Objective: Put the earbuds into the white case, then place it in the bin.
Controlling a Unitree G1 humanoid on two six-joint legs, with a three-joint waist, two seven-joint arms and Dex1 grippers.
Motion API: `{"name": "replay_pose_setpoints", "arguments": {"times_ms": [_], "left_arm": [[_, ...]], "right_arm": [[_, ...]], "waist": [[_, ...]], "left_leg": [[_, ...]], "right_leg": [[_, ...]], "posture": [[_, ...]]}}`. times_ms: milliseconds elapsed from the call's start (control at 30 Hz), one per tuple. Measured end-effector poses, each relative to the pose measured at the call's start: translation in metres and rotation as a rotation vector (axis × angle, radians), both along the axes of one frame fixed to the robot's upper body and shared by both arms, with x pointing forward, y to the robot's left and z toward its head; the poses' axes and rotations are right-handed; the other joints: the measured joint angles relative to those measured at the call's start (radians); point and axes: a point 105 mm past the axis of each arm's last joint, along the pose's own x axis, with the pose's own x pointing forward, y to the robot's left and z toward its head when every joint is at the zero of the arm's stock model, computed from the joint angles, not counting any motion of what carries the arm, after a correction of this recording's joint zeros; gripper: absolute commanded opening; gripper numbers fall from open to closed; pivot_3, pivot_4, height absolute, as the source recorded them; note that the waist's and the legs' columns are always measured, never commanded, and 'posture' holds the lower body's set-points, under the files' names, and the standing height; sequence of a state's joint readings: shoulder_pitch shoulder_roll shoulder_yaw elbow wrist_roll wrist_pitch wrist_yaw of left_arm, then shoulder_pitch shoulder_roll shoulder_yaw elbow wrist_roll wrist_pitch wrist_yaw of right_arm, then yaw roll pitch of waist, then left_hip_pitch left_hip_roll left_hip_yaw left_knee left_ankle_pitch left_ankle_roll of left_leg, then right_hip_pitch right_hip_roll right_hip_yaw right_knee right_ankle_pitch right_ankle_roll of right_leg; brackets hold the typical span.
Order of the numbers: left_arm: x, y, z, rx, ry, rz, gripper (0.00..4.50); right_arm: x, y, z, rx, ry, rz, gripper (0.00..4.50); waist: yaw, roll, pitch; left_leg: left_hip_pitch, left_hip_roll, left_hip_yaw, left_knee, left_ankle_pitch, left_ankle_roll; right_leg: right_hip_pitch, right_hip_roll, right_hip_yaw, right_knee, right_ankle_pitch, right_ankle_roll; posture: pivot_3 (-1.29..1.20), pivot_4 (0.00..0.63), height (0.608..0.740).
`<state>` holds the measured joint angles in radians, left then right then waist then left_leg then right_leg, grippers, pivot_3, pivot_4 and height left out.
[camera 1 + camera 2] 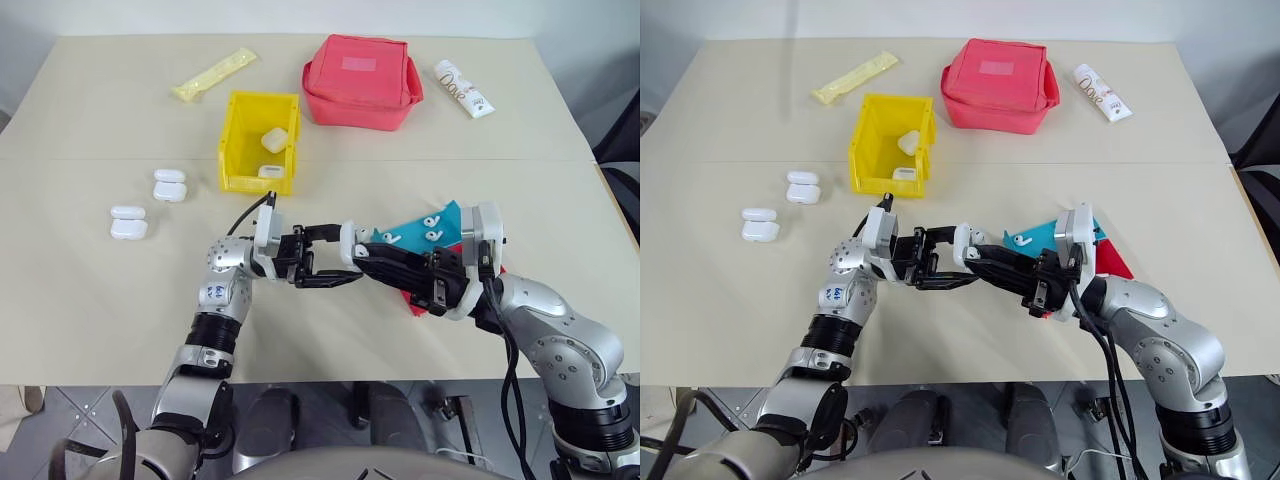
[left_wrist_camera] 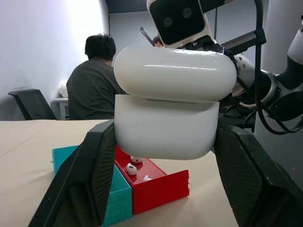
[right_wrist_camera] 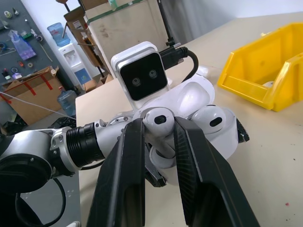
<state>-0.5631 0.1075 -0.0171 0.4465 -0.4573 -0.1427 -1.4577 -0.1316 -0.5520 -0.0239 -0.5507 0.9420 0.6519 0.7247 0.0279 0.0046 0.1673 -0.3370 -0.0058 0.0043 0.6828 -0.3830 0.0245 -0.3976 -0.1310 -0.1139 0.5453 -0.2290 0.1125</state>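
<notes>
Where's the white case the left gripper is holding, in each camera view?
Left eye view: white case near centre, left of the teal tray.
Right eye view: same spot, near centre.
Left wrist view: clamped between the black fingers.
Right wrist view: lid open, behind the pinched earbud.
Shared landmark: the yellow bin.

White case, yellow bin, teal tray, red pouch

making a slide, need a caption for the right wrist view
Right claw pinches an earbud above the open white case held by the left claw, yellow bin behind.
</notes>
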Motion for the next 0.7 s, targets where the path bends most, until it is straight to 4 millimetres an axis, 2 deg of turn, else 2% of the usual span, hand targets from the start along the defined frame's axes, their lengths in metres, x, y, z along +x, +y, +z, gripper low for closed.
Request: {"name": "replay_pose_setpoints", "arguments": {"times_ms": [333,400,500,700], "left_arm": [[0.0001,0.0001,0.0001,0.000,0.000,0.001,2.76],[0.0002,0.0001,0.0001,-0.001,0.000,0.002,2.76],[0.0014,0.0010,0.0007,-0.005,0.002,0.013,2.76],[0.0018,0.0012,0.0009,-0.006,0.002,0.016,2.76]], "right_arm": [[0.0000,0.0001,0.0004,-0.001,-0.002,-0.001,0.50],[-0.0001,0.0003,0.0007,-0.001,-0.003,-0.001,1.23],[-0.0026,0.0026,0.0037,-0.005,-0.020,0.012,2.04],[-0.0027,0.0037,0.0054,-0.008,-0.029,0.007,2.04]], "waist": [[0.000,0.000,0.000],[0.000,0.000,0.000],[0.000,0.000,0.000],[0.000,0.000,0.000]], "left_leg": [[0.000,0.000,0.000,0.000,0.000,0.000],[0.000,0.000,0.000,0.000,0.000,0.000],[0.000,0.000,0.000,0.000,0.000,0.000],[0.000,0.000,0.000,0.000,0.000,0.000]], "right_leg": [[0.000,0.000,0.000,0.000,0.000,0.000],[0.000,0.000,0.000,-0.001,0.000,0.000],[0.000,0.000,0.000,-0.001,0.000,0.000],[0.000,0.000,0.000,-0.001,0.000,0.000]], "posture": [[0.00,0.150,0.740],[0.00,0.150,0.740],[0.00,0.150,0.740],[0.00,0.150,0.740]]}}
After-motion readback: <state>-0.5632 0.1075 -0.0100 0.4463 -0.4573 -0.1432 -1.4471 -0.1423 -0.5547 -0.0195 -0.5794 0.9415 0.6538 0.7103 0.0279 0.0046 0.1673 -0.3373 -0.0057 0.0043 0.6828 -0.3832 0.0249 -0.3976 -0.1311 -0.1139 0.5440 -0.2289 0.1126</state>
